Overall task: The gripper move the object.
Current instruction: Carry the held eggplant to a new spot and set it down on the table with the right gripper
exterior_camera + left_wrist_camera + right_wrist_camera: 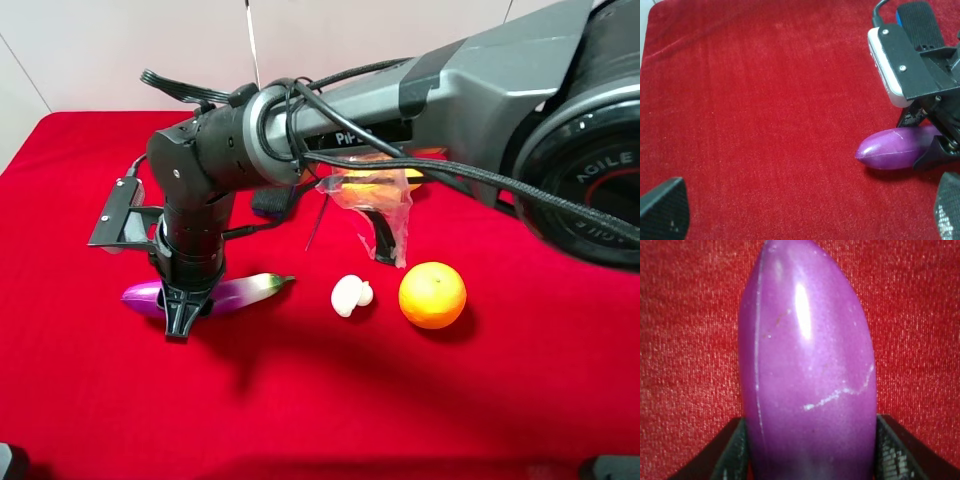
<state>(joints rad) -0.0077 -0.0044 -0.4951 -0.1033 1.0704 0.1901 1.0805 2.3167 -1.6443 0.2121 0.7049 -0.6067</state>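
One eggplant [250,290], one orange fruit [432,295], one white piece [350,295] (small)

A red, velvety cloth-covered worktop [520,400] fills most of the high view. Behind it, along the upper edge of the frame, stands a pale off-white panelled wall [90,50] with thin dark seams. The light is soft and even, with faint shadows on the cloth.

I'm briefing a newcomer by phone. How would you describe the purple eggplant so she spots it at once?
On the red cloth, look left of centre, under the black right gripper. The eggplant lies on its side, clamped in its jaws. It alone is long and glossy purple, unlike the round orange and small white piece to its right.
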